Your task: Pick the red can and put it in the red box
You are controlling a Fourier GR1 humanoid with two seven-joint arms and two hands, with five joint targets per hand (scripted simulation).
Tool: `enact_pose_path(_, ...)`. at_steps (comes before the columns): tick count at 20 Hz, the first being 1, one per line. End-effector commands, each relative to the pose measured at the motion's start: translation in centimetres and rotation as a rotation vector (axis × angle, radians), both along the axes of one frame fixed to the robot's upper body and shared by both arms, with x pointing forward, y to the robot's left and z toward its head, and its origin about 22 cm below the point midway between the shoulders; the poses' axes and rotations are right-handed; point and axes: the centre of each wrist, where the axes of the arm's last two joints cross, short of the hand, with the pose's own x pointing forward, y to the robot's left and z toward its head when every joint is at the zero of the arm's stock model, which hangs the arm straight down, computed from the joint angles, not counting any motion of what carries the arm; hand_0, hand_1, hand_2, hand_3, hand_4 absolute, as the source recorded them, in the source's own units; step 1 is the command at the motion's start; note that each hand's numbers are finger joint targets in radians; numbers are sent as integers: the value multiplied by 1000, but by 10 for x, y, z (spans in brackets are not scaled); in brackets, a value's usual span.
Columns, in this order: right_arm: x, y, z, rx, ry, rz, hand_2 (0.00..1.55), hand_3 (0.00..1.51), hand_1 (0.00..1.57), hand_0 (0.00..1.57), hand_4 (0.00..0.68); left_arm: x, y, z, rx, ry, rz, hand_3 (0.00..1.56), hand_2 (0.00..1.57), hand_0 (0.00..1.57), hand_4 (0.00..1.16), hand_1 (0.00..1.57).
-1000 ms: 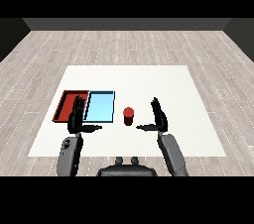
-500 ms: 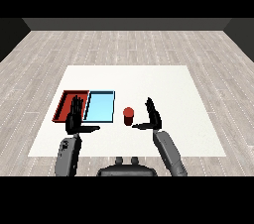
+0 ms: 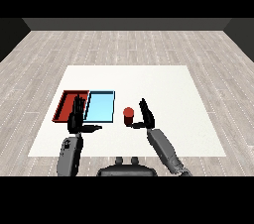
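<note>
The red can (image 3: 128, 116) stands upright on the white table, just right of the light blue tray (image 3: 100, 106). My right hand (image 3: 146, 115) is open right beside the can on its right, fingers straight up and thumb reaching under toward it. The red tray (image 3: 70, 105) lies at the left, next to the blue one. My left hand (image 3: 77, 119) is open, fingers raised, in front of the seam between the two trays and covering part of the red tray's near edge.
The white table (image 3: 163, 89) spreads wide to the right and behind the trays. Grey plank floor surrounds it.
My right hand has moved left, from well right of the can to right beside it. The left hand has barely shifted. The can has not moved.
</note>
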Motion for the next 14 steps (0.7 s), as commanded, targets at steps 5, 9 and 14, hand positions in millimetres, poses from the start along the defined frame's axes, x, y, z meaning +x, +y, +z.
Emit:
enact_pose_path(5,-4,13,-18,-7,24,-10,0,0,0,0,0,23,23,-1,4,2,19,0,0,0,0,0)
enact_pose_path(9,14,10,-24,42,31,22,0,0,0,0,0,4,12,-8,-2,8,-9,0,0,0,0,0)
enact_pose_path(14,11,16,-25,43,48,33,0,0,0,0,0,5,0,3,17,0,6,0,0,0,0,0)
